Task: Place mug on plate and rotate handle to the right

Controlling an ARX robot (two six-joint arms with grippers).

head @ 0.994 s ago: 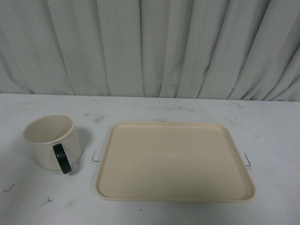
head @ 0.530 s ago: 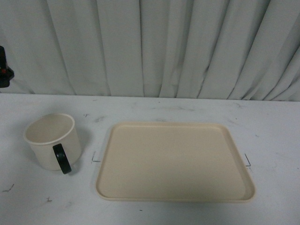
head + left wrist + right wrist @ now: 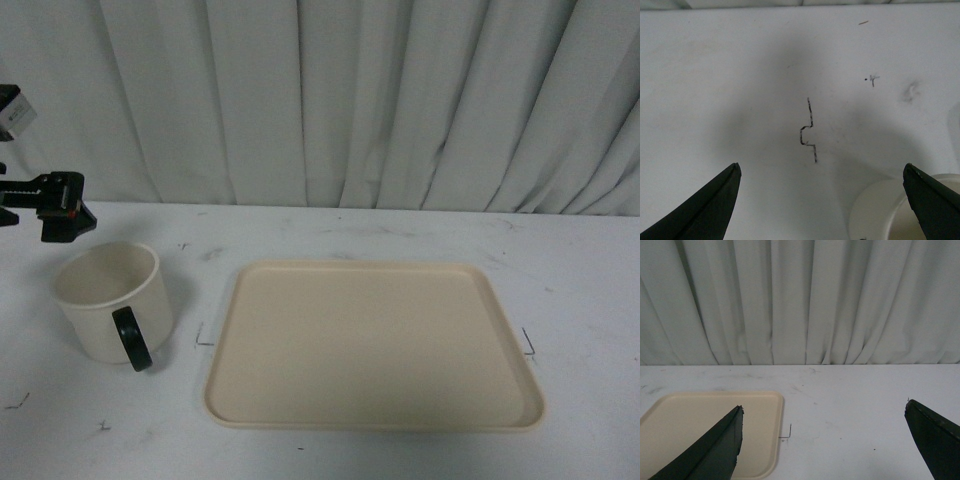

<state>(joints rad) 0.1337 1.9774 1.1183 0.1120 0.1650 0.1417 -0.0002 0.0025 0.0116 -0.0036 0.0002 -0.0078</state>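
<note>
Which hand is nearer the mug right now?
Left. The left hand hangs open above the table, close to the mug, whose rim shows beside one finger. The right hand is outside the front view; its camera shows only the plate, no mug.

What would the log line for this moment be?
mug upright on table, left of plate, not yet on it | handle toward robot | left pincer open, near mug | right pincer open, empty
</note>
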